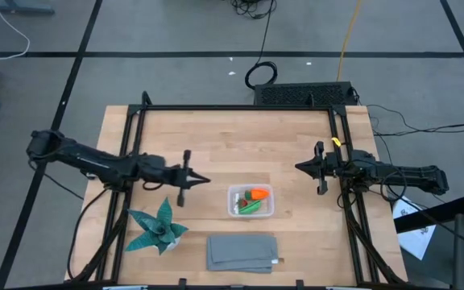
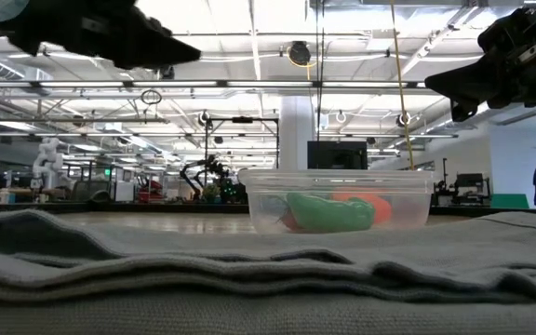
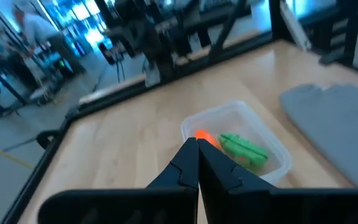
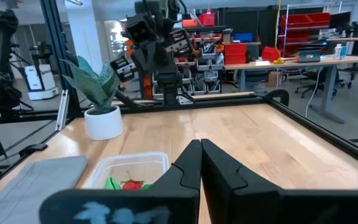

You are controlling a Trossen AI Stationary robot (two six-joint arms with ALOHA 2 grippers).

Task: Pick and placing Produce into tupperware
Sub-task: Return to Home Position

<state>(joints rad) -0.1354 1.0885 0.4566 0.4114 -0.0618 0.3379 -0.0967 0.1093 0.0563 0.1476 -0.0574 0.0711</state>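
The clear tupperware [image 1: 250, 201] sits on the wooden table and holds the green pod [image 1: 250, 207], the orange carrot piece [image 1: 258, 194] and a red strawberry piece [image 4: 132, 184]. In the low view the tupperware [image 2: 335, 198] shows the green pod [image 2: 331, 212] and the orange piece [image 2: 366, 202] through its wall. My left gripper [image 1: 205, 180] hovers left of the tupperware, shut and empty, also seen in its wrist view [image 3: 197, 144]. My right gripper [image 1: 299, 167] hovers to the upper right of the tupperware, shut and empty [image 4: 200, 145].
A teal spiky plant in a white pot [image 1: 159, 228] stands near the table's near left. A folded grey cloth [image 1: 242, 252] lies at the near edge, just in front of the tupperware. Black frame rails [image 1: 236, 108] border the table. Bare wood lies between the grippers.
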